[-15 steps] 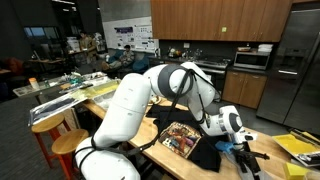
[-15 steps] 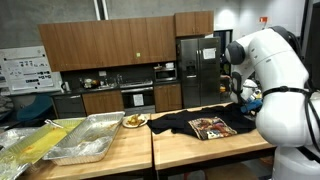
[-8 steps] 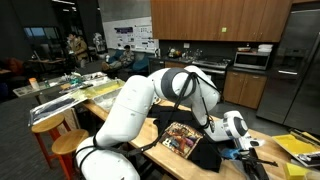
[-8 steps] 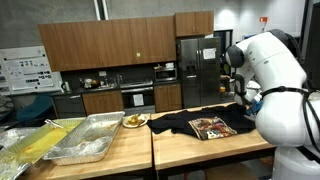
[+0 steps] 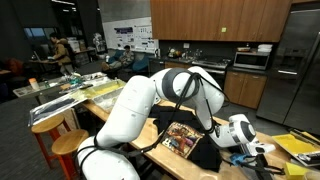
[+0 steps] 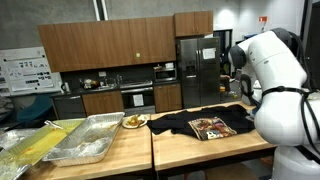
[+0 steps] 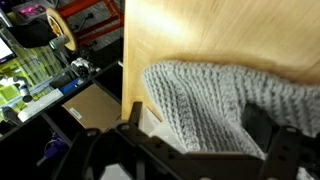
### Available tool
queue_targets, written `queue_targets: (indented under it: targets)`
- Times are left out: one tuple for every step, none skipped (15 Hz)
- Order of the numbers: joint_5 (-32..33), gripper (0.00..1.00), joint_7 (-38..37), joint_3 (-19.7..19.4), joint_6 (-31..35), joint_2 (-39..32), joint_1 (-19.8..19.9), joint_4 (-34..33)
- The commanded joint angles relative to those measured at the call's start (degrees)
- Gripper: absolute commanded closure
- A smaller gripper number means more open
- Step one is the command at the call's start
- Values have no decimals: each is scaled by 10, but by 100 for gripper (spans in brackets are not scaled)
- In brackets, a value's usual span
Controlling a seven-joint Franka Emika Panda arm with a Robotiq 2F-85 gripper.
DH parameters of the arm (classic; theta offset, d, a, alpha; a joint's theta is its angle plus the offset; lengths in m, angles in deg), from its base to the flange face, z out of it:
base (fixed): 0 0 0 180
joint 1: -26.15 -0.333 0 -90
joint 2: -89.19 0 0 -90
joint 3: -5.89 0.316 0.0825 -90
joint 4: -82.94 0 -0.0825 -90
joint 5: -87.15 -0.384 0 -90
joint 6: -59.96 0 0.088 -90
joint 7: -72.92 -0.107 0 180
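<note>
My gripper (image 5: pixel 252 156) hangs low over the near corner of the wooden table (image 5: pixel 125 100), just beyond a black T-shirt (image 5: pixel 170 128) with a colourful print (image 5: pixel 181 139). In the wrist view the gripper (image 7: pixel 195 135) is open, and its two dark fingers (image 7: pixel 262 126) stand on either side of a grey knitted cloth (image 7: pixel 215 105) lying on the wooden table (image 7: pixel 200 35) near its edge. Whether the fingers touch the cloth I cannot tell. In an exterior view the black T-shirt (image 6: pixel 185 123) shows, but the robot's white body (image 6: pixel 285 90) hides the gripper.
Metal trays (image 6: pixel 90 137) and yellow items (image 6: pixel 30 145) lie on the adjoining table, with a plate of food (image 6: pixel 135 120) behind them. A yellow object (image 5: pixel 300 148) sits past the gripper. Stools (image 5: pixel 50 125) stand beside the table. The table edge (image 7: pixel 128 80) drops to a cluttered floor.
The gripper has moved outward toward the table's corner, staying open. In one exterior view it has slipped behind the robot's body.
</note>
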Motion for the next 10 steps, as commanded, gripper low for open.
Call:
queue_targets:
  targets:
    - [58,0,-74,-32,82,110,-14,93]
    - [85,0,-96,-44,103,139,-21,115]
    - [113,0,-118,-52,123,167,-24,133]
    - [136,0,-133,-53,142,197,-22,150]
    - [154,0,-141,-50,162,224,-15,165]
    - [127,0,-122,-24,124,150,7,103]
    - [140,0,-129,-24,137,178,9,121]
    - [145,0,-129,-24,142,199,11,135]
    - [146,0,-129,-23,144,213,12,145]
    - [145,0,-129,-22,145,219,12,150]
